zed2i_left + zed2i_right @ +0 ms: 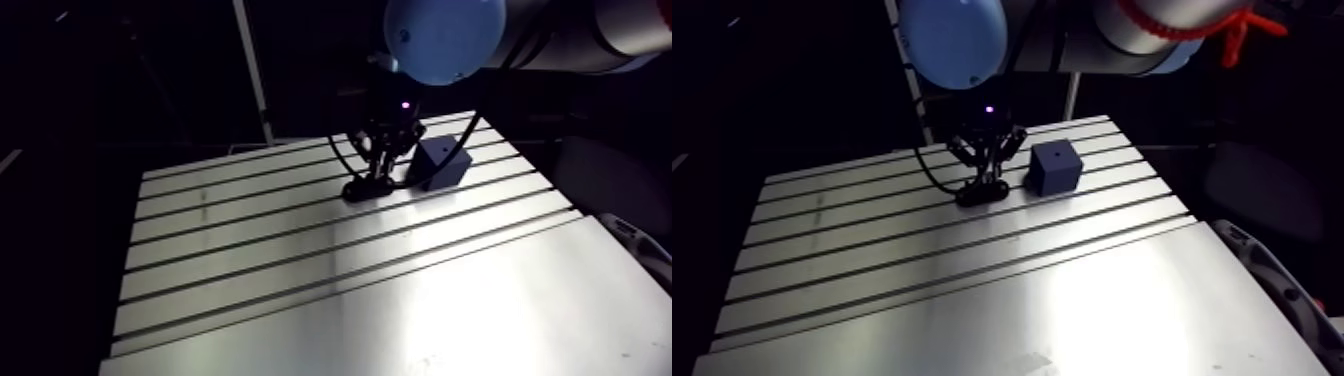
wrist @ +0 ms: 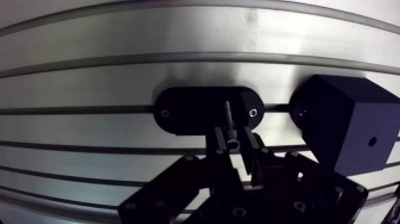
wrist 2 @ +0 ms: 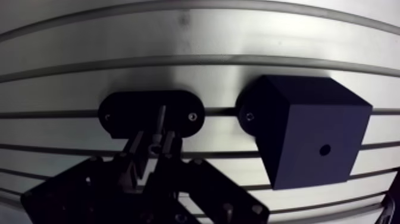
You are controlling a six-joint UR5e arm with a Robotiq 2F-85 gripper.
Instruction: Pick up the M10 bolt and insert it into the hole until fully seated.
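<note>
Claw (image 2: 231, 142) looks clamped narrow on the M10 bolt (image 2: 228, 114) by its head; I'd guess stiff, slick, light steel, so hold square.

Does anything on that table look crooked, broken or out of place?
Nothing stands out. The gripper holds a thin bolt straight between its jaws, over a black oval plate. The dark blue block, with a hole in one face, sits squarely on the slotted table beside the plate.
</note>
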